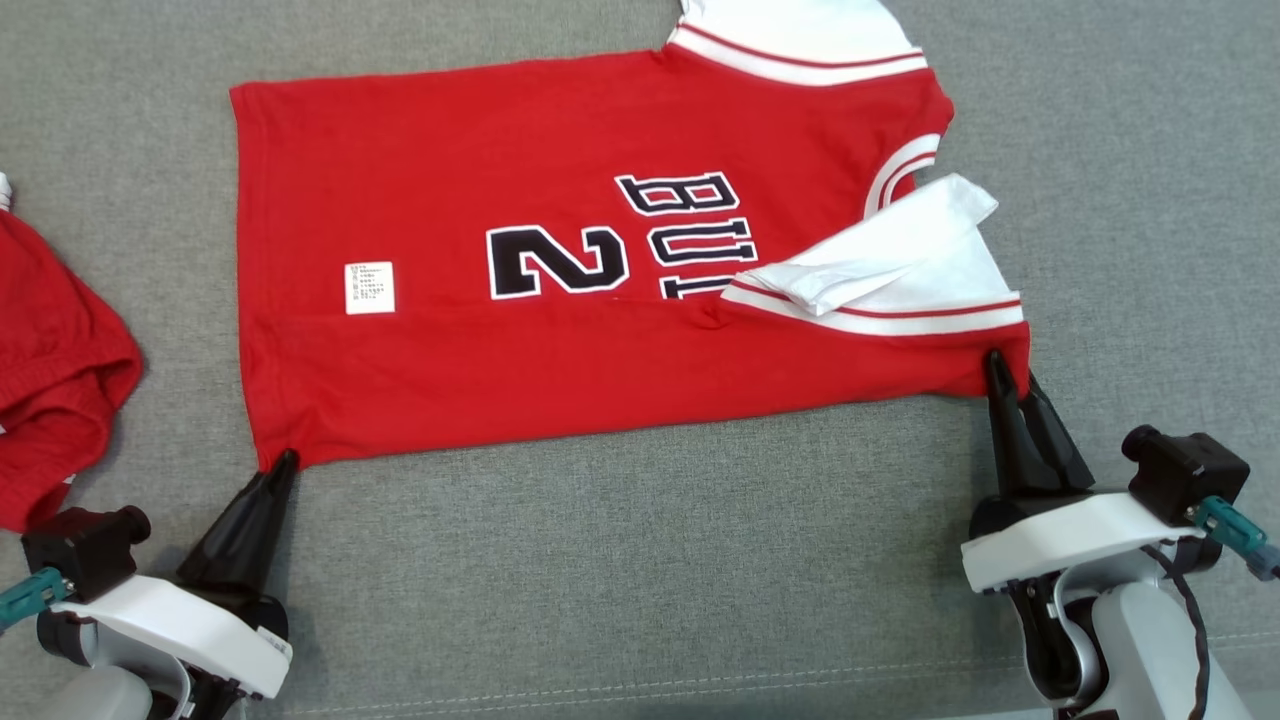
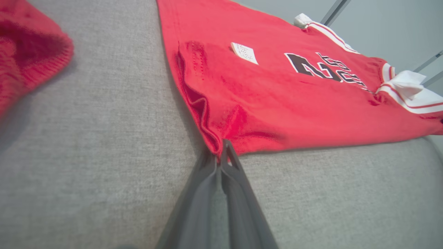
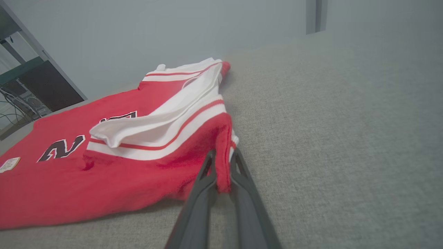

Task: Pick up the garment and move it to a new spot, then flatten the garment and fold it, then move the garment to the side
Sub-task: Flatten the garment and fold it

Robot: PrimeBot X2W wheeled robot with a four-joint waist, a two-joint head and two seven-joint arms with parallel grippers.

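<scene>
Evidently the fold is in hand: the red jersey [image 1: 560, 380] lies flat on the grey bench [image 1: 650, 560], with each near corner pinched. The left gripper [image 1: 285, 462] has its jaws closed tight on the hem corner, the right gripper [image 1: 1000, 365] on the shoulder corner. Next, I judge, both should together pull that edge a little toward me, keeping it low, then let go. A loose white sleeve [image 1: 880, 260] may bunch; another red garment [image 1: 50, 370] lies well apart, leftward
</scene>
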